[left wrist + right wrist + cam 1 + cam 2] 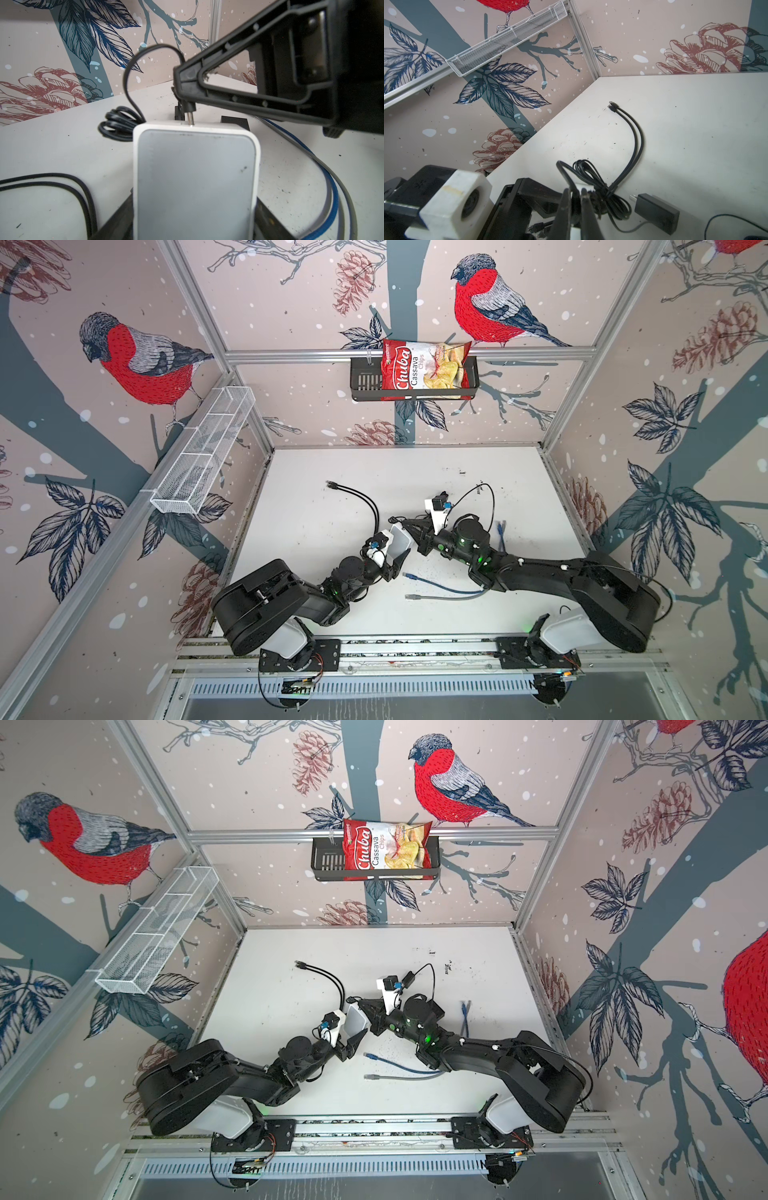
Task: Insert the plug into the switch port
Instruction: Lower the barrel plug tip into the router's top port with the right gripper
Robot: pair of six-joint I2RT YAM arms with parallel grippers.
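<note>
My left gripper [193, 220] is shut on the switch [195, 176], a small white box with a grey face, held by its two sides. Both top views show it near the table's middle [400, 541] [356, 1021]. My right gripper [575, 199] reaches across from the right and is shut on the black plug [188, 107], with its thin black cable [128, 83] looping away. The plug's metal pin [190, 120] points at the switch's far edge and its tip meets that edge. The port itself is hidden. The right gripper [395, 521] tip sits just above the switch.
A black power adapter [656, 209] and a coiled black cable [596, 180] lie beside the right gripper. Two black network cables [357, 493] lie further back. Blue [440, 585] and grey [440, 596] cables lie toward the front. A chips bag [424, 369] sits in a wall basket.
</note>
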